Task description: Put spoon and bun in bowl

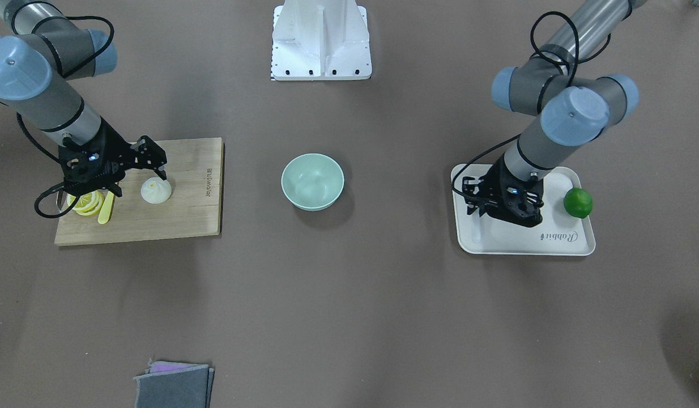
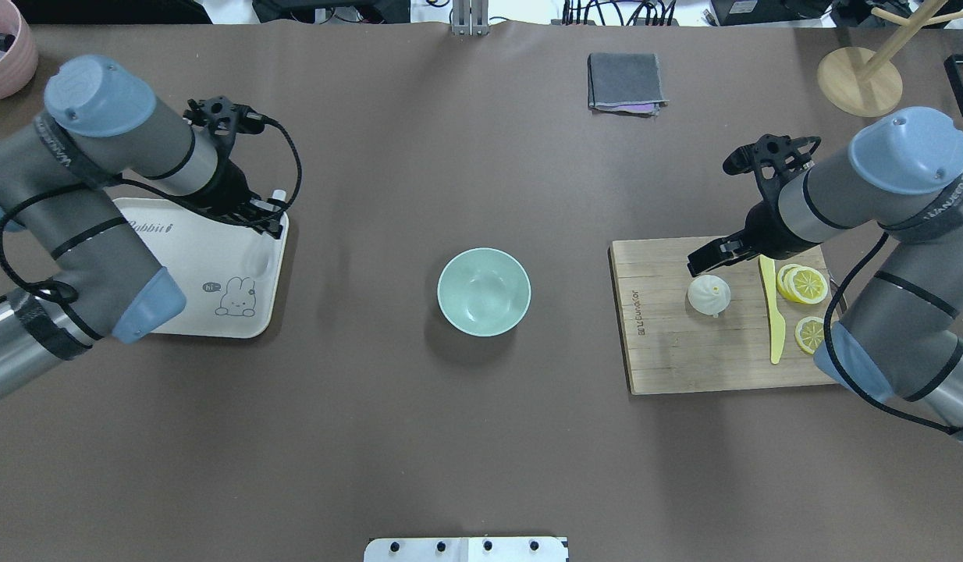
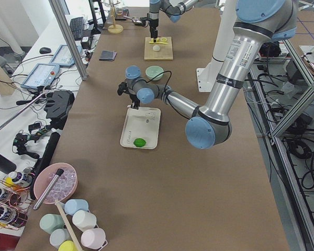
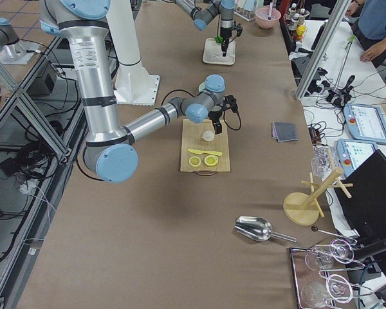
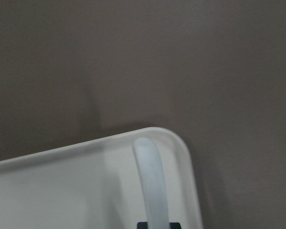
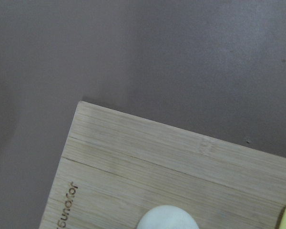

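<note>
White glossy spoon [image 5: 150, 181] at my left tool [image 2: 261, 215], pleated white bun [image 2: 709, 294] below my right tool [image 2: 709, 261], grips unclear to me; a loose hold risks missing the round mint-green bowl [image 2: 484, 291].

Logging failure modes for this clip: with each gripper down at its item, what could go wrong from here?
The right gripper is at the bun with the yellow knife close by; a wide grasp might nudge it. The spoon looks glossy and is by the tray corner, so it may slip or catch the rim. Both items go into one bowl; simultaneous drops could clash there.
</note>
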`<state>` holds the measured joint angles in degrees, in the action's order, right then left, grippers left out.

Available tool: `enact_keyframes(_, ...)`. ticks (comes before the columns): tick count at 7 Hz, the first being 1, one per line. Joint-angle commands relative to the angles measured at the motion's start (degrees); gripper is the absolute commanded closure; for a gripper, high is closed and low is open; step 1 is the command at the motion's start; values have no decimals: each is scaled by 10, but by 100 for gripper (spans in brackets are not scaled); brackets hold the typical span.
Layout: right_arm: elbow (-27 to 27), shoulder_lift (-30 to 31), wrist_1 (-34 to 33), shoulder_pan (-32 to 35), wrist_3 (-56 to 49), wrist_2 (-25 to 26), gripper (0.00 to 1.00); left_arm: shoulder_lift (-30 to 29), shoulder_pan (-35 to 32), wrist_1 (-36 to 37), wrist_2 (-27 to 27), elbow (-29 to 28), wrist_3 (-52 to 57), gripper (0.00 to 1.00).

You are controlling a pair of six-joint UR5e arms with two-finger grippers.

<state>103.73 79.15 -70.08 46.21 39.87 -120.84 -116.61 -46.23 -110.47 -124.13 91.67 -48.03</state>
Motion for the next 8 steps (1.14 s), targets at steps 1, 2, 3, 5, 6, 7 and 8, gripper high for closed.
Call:
enact_keyframes(1,-16,-6,-1,-18,1,18,7,-72,41,1,5,6,-116,100)
enact_keyframes(2,-25,-2,-1,-25,-1,32,10,-86,56,0,17,6,-136,100)
enact_keyframes(3,-25,0,-1,-27,0,31,16,-109,73,0,42,4,-159,100)
enact_keyframes(5,-24,3,-6,-27,1,25,50,-130,84,0,59,3,-182,100)
enact_keyframes(6,-25,4,-7,-28,1,25,66,-132,84,0,59,2,-182,100)
enact_keyframes(7,-25,13,-7,-29,1,24,76,-137,84,0,59,1,-187,100)
enact_keyframes(8,-20,15,-7,-29,1,19,100,-156,84,-1,75,-16,-198,100)
